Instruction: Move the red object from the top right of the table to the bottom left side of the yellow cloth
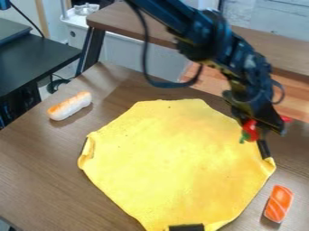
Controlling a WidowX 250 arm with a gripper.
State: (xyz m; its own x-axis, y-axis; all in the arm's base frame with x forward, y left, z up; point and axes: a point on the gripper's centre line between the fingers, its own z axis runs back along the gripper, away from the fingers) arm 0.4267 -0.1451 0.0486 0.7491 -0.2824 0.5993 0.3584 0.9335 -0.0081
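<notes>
On the brown table [36, 167], a toy roll [70, 106] is seen at left. At the bottom left of the yellow cloth [175, 158], placing is left to be done. Near its upper right edge, the red object [250, 128] appears pinched by the gripper [264, 126]; grasping is judged done, carrying not.

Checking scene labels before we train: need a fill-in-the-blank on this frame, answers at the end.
The large cloth has the color ____.
The red object by the gripper has a ____ tip.
The striped orange piece lies toward the picture's lower-____ corner.

Missing words: yellow; green; right.
</notes>
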